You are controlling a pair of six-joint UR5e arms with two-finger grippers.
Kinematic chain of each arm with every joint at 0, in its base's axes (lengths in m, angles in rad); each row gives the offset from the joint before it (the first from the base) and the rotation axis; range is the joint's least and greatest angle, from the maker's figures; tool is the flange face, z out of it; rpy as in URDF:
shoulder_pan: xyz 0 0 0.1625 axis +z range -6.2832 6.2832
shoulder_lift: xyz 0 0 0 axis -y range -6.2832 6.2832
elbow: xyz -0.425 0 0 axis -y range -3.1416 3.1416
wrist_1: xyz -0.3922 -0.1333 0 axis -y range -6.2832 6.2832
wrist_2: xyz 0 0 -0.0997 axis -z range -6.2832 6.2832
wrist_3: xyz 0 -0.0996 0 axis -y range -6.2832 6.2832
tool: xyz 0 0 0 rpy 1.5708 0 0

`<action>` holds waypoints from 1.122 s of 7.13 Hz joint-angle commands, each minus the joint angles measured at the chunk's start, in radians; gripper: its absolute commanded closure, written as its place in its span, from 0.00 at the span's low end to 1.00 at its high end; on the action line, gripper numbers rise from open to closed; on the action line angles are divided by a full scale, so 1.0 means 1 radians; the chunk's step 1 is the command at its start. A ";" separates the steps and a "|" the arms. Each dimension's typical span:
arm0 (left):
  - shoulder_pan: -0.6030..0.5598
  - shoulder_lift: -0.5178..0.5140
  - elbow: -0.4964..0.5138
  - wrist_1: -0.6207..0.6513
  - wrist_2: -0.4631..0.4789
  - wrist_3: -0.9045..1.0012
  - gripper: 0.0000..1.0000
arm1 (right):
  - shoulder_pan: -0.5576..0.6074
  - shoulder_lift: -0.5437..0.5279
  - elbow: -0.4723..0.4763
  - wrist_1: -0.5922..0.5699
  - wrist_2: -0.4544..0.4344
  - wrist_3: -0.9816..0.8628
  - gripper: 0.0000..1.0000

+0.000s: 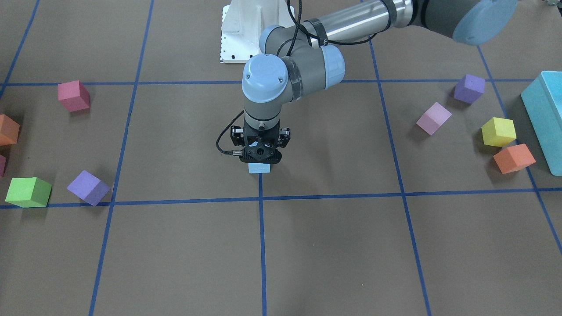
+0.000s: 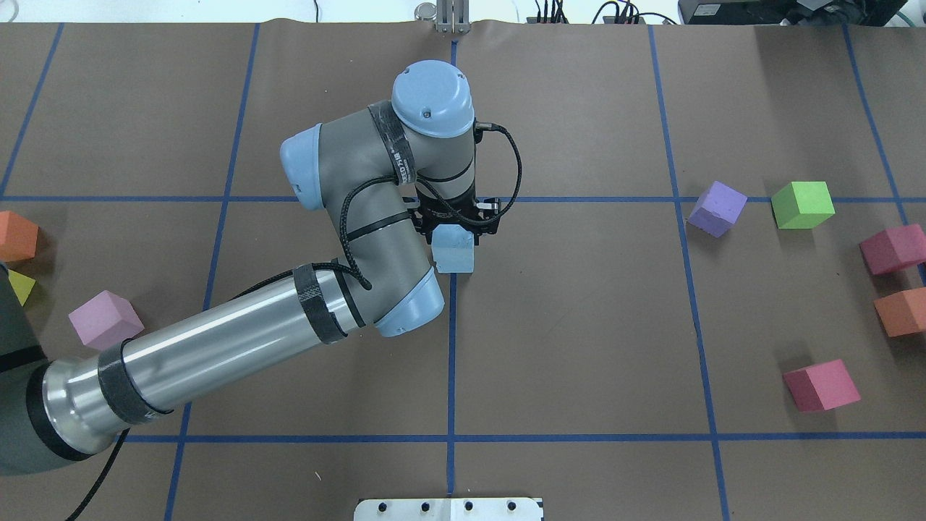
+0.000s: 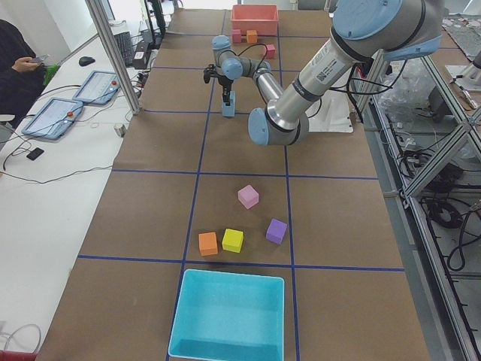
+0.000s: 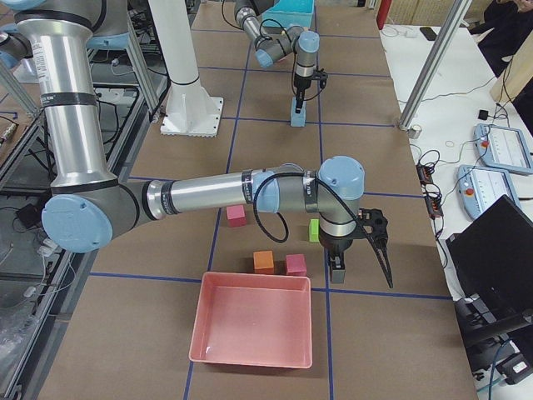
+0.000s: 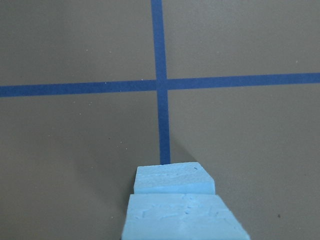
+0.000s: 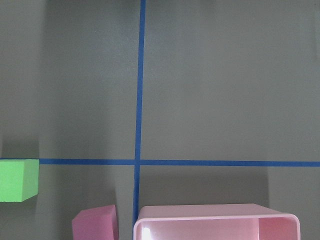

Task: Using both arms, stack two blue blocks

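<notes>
Left claw (image 2: 456,217): low over the table's middle, set around the upper blue block (image 5: 185,220). Clenched or released, I could not tell.
Blocks: upper one rested on the lower blue block (image 5: 172,179), beside the tape line (image 5: 160,130).
Step, judged: seat and release.
Method: part the jaws slowly and lift straight up with no sideways drag, since light foam topples easily.
Right claw (image 4: 333,259): well apart, by the pink tray (image 4: 250,333). State could not be told.

Brown paper table top (image 2: 579,325) gridded in blue tape (image 2: 451,362), white bench (image 3: 52,226) alongside.
</notes>
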 commanded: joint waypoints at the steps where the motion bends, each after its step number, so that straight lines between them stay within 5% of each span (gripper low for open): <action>1: 0.000 0.000 -0.004 0.000 0.000 0.001 0.02 | 0.000 0.000 0.000 0.000 0.000 0.000 0.00; 4: -0.091 0.081 -0.153 0.011 -0.027 0.063 0.02 | 0.000 -0.001 -0.002 0.000 0.000 0.000 0.00; 8: -0.549 0.479 -0.369 0.014 -0.369 0.608 0.02 | -0.002 -0.005 -0.005 0.002 0.006 0.009 0.00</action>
